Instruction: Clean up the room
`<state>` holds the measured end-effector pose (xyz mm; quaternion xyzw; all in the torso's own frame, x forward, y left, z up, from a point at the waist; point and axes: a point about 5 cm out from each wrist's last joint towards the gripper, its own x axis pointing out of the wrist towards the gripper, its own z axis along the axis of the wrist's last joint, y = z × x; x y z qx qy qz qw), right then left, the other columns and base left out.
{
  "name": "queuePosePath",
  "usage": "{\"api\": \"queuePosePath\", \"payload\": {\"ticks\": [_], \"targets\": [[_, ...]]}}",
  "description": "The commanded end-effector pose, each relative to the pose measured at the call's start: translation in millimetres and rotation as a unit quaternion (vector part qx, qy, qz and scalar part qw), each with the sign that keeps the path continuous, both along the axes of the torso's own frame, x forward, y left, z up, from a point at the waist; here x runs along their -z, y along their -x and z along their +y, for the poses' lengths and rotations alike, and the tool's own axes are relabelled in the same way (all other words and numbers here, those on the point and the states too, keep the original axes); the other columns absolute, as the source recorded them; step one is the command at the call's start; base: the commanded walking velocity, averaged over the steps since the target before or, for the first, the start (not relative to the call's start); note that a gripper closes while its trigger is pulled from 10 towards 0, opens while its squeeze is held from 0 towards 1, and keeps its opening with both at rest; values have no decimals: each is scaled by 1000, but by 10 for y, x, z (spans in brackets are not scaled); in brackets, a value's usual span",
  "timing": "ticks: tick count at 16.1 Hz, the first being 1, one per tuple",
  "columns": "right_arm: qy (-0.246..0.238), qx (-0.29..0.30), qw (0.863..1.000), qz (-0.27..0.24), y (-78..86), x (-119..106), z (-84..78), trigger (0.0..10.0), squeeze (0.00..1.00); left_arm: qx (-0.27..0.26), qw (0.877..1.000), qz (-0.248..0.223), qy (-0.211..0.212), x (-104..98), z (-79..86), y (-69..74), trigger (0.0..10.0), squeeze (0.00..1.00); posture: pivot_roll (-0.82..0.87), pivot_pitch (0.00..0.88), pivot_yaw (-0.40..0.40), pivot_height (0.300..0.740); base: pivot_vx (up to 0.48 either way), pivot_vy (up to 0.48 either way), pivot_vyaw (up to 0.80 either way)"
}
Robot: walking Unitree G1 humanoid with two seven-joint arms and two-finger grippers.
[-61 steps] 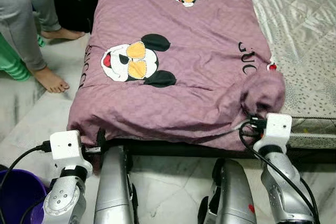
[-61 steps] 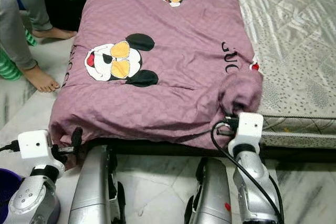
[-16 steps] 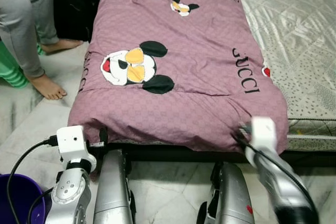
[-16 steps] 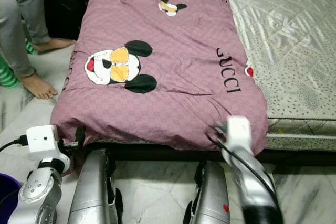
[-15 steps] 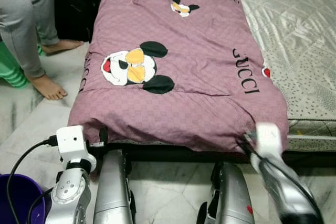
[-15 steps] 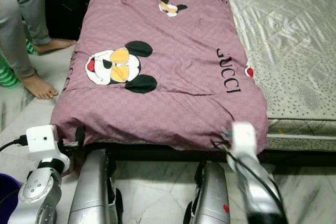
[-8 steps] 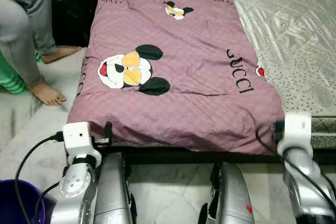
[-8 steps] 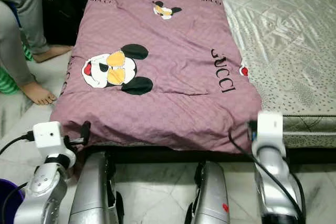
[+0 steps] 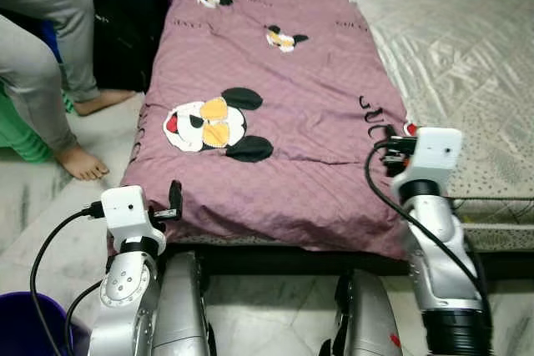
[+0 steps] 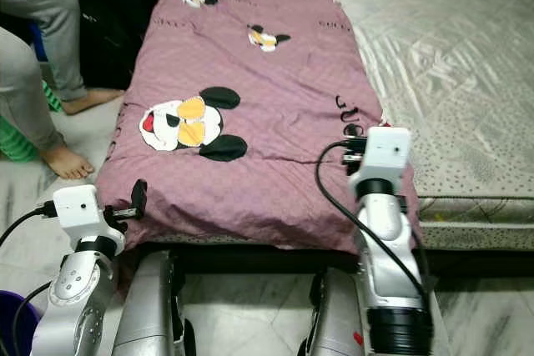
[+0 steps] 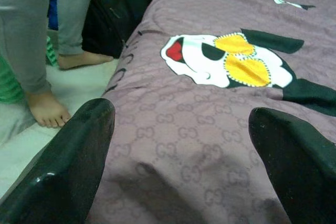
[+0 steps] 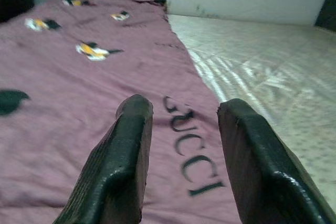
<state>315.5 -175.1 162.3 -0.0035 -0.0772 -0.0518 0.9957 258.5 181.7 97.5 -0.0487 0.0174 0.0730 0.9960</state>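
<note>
Head views look down on a purple blanket [image 9: 275,114] spread lengthwise along a bed, its near end hanging over the bed's foot edge. That blanket carries cartoon mouse faces [image 9: 213,122] and black lettering [image 12: 191,148]. Beside the blanket, on its far side from the person, lies the bare grey patterned mattress [image 9: 467,64], touching the blanket's long edge.

At the blanket's near corner on the person's side sits the left gripper [image 11: 181,163], its two black fingers [image 11: 73,166] spread wide apart with the purple cloth between and beneath them; whether they touch the cloth cannot be told. Over the blanket's opposite near corner hangs the right gripper [image 12: 181,156], just above the lettering, its fingers [image 12: 123,158] parted and holding nothing.

A person's legs in grey trousers [image 9: 42,47] and bare feet [image 9: 79,160] stand on the pale marble floor [image 9: 42,214] beside the blanket's long edge. A purple bucket [image 9: 29,327] sits on the floor near the blanket's foot end, by the left arm
</note>
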Motion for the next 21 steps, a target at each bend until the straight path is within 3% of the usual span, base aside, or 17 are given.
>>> {"api": "queuePosePath", "payload": {"ticks": [1, 7, 12, 16, 21], "targets": [[-27, -16, 999, -8, -41, -26, 95, 10000, 0, 1, 1000, 12, 2, 83, -11, 34, 10000, 0, 30, 57, -6, 522, 0, 0, 0], [-74, -64, 995, -29, -145, -98, 467, 10000, 0, 6, 1000, 9, 7, 101, -71, -16, 10000, 0, 32, 34, -3, 522, 0, 0, -398], [-73, -80, 994, -33, -166, -103, 458, 10000, 0, 16, 1000, 7, 10, 122, -132, -39, 10000, 0, 19, 34, 0, 573, 0, 0, -171], [-54, -102, 993, -34, -125, -54, 484, 10000, 0, 16, 1000, 8, 9, 137, -126, -40, 10000, 0, 17, 35, -2, 573, 0, 0, 0], [-51, -108, 992, -41, -147, -97, 485, 10000, 0, 14, 1000, 9, 7, 139, -135, -34, 10000, 0, 25, 38, -9, 628, 0, 0, 0]]}}
